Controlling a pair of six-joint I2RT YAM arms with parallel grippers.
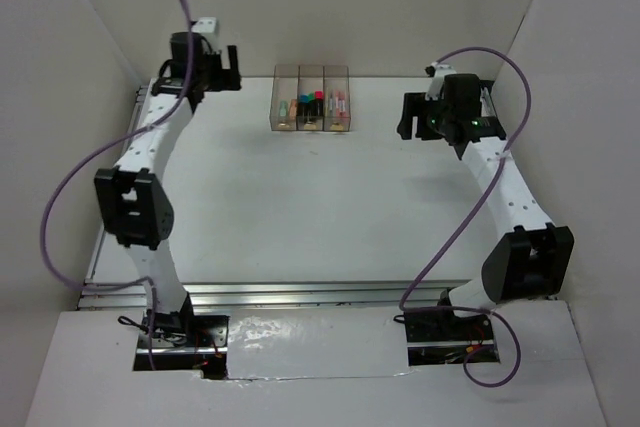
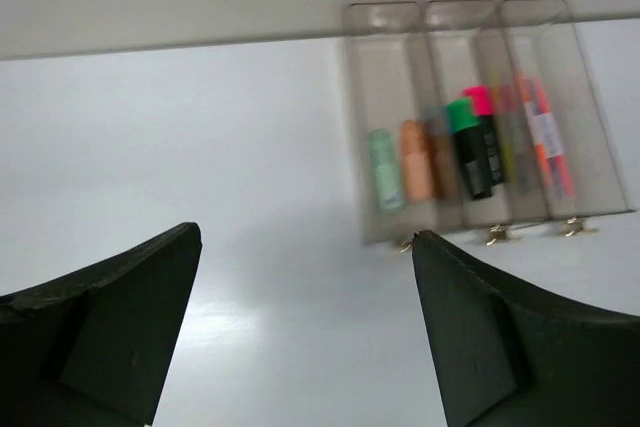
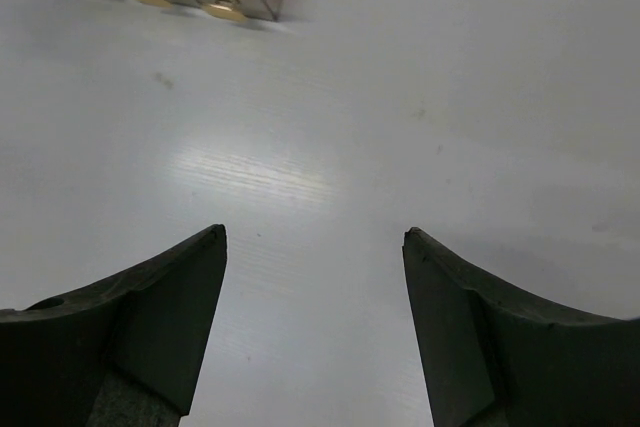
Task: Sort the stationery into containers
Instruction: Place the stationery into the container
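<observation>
3 bins (image 2: 385, 67) ahead-right of left end effector (image 2: 305, 247), apart.

Three joined translucent grey-brown rectangular bins (image 2: 460, 42), pale green pen (image 2: 385, 169) and salmon pen (image 2: 415, 159) lying in left bin, black markers (image 2: 478, 152) in middle, orange pens (image 2: 545, 132) in right

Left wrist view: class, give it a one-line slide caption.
Left gripper, fingers open, above the white table, facing three joined bins holding pens and markers.
</observation>
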